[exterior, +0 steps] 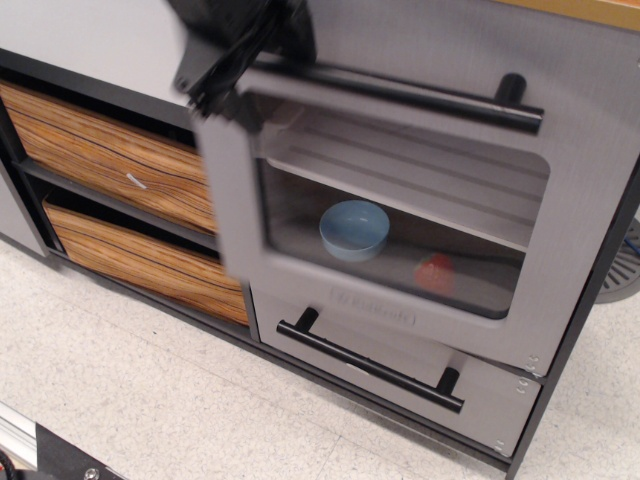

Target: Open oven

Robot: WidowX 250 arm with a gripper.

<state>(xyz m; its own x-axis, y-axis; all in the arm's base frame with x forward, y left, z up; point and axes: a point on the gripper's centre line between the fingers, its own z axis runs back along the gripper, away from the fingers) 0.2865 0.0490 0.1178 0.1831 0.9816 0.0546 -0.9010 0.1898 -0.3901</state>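
The oven door is brushed grey with a rounded clear window and a long black bar handle. It is swung outward at its left side, blurred by motion, with a gap showing the oven's inner shelf. My black gripper is at the left end of the handle, at the door's top left corner, and covers that end. It appears closed on the handle. Inside the oven sit a blue bowl and a small red-orange object.
Below the oven is a shorter windowless grey drawer with a black bar handle. Two wood-grain drawers are stacked to the left. A speckled light floor lies in front. A wooden countertop edge is at top right.
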